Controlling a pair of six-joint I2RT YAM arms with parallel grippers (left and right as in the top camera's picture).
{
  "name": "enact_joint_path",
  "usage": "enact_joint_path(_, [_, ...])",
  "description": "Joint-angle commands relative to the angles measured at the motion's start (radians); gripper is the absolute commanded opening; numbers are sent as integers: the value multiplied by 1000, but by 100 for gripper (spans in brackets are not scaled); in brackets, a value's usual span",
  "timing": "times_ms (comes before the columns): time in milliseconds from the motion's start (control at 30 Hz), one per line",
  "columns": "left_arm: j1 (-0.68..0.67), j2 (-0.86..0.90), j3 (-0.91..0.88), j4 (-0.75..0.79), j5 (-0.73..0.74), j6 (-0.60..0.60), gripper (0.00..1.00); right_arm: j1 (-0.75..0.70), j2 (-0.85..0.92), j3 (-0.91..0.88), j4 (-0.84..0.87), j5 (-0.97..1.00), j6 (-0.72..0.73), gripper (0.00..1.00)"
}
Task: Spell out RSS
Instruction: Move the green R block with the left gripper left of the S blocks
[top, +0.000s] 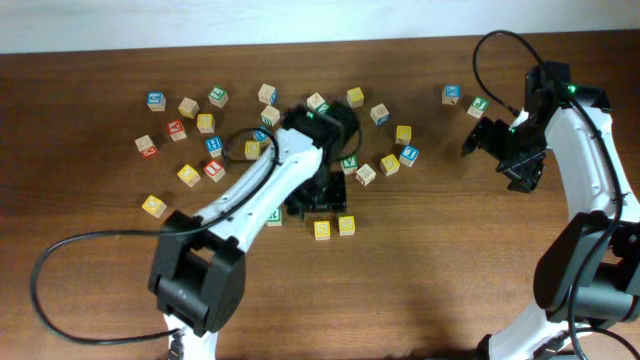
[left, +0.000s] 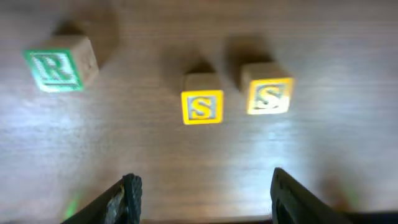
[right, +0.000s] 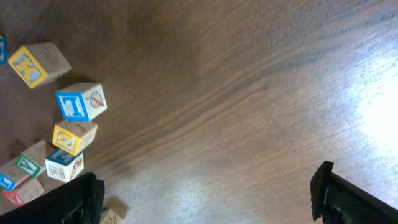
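R cube (left: 57, 66), one, S cubes (left: 202, 106), two

Tool (right: 205, 196) spread wide, letter cubes (right: 79, 103) at left

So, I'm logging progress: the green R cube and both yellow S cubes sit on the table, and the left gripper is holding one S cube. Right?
Not quite. The left gripper is open and holds nothing. The left wrist view shows the R cube, one S cube and the other S cube all resting on the table, beyond its fingers.
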Motion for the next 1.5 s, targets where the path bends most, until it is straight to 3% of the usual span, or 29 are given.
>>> enact_joint_path(0, [82,-18,142,-72,-42,60,58,4,-23,11,-1,-12,-2,98])
enact_joint_path(133, [230,-19,51,-102,-124,100,57,4,-23,11,-1,-12,-2,98])
enact_joint_path(300, [260,-19,-266,178,-96,136,75,4,-23,11,-1,-12,-2,98])
enact_joint_path(433, [259,-19,-365,347,-52,228,70,4,-23,11,-1,-12,-2,98])
enact_joint_path(600, [220,-8,-422,371,-52,227,58,4,-23,11,-1,-12,-2,98])
enact_joint_path(667, [214,-8,-422,374,-52,227,46,4,-23,11,-1,-12,-2,98])
enact_joint_path(767, [214,-8,-422,406,-53,227,41,4,-23,11,-1,-12,-2,98])
enact_joint_path(967, [214,-8,-422,416,-87,227,36,4,-23,11,-1,-12,-2,98])
enact_joint_path(1167, [214,-8,-422,454,-124,227,44,4,-23,11,-1,-12,-2,98])
enact_joint_path(1300, [214,-8,-422,454,-124,227,24,4,-23,11,-1,-12,-2,98])
enact_joint_path(1400, [214,-13,-417,404,-94,227,20,4,-23,11,-1,-12,-2,98])
enact_joint_path(1467, [213,-25,-415,365,7,226,20,4,-23,11,-1,-12,-2,98])
